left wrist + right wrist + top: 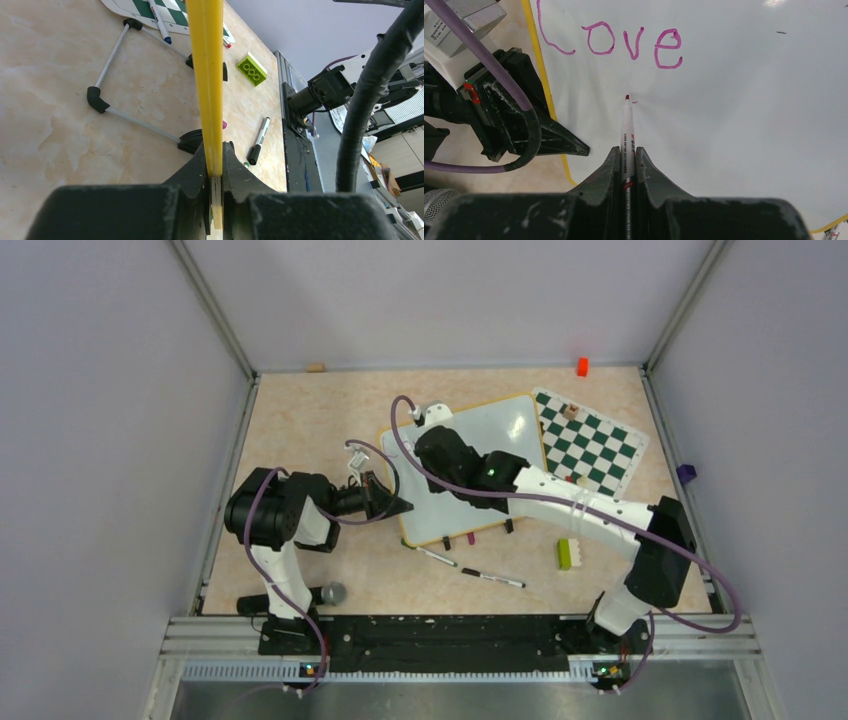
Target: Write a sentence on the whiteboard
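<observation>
Starting line two: marker (627, 127) tip is held just below "Love" (634, 42).
Marker is gripped pointing up-frame by right fingers (651, 175); whiteboard (734, 125) edge is clamped by left fingers (192, 172).

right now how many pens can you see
4. One pen in the right gripper's jaws; two loose pens on the table in front of the whiteboard; one blue-capped pen at the chess mat. More may be hidden.

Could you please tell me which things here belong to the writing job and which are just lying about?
In use: whiteboard, word "Love", held marker, left gripper, right gripper.
Lying about: chess mat, green brick, loose marker, orange block.
</observation>
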Robot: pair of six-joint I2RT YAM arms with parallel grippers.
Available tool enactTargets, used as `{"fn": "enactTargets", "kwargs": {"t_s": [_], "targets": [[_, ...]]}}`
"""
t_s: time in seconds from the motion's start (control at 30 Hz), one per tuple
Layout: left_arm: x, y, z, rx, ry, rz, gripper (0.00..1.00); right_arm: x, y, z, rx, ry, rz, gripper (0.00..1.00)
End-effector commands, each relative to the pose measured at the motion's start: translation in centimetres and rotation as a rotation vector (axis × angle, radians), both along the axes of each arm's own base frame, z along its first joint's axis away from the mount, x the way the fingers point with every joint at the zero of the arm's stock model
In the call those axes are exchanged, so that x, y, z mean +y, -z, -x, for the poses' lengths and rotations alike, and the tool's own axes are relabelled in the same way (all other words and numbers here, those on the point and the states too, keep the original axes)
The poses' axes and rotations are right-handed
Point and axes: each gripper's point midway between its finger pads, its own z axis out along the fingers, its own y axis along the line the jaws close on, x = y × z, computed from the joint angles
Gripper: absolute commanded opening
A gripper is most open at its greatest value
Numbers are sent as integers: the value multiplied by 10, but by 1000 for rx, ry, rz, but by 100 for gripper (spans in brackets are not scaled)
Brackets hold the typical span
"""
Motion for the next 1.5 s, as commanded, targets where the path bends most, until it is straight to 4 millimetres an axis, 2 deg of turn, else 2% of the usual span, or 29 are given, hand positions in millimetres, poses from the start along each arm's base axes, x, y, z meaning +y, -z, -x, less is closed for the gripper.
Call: {"fn": "enactTargets", "kwargs": {"t_s": [0.0,0.23,0.7,1.47], "targets": [[-5,-5,10,-126,67,-6,0,10,-29,-10,-67,18,-45,0],[-5,-4,10,-123,67,-7,0,13,-25,-13,-61,19,-30,0],[-5,-4,10,-125,70,-7,0,5,-8,-12,-37,43,19,0],[-5,-3,10,-123,69,-8,0,-8,20,11,54,22,21,0]]}}
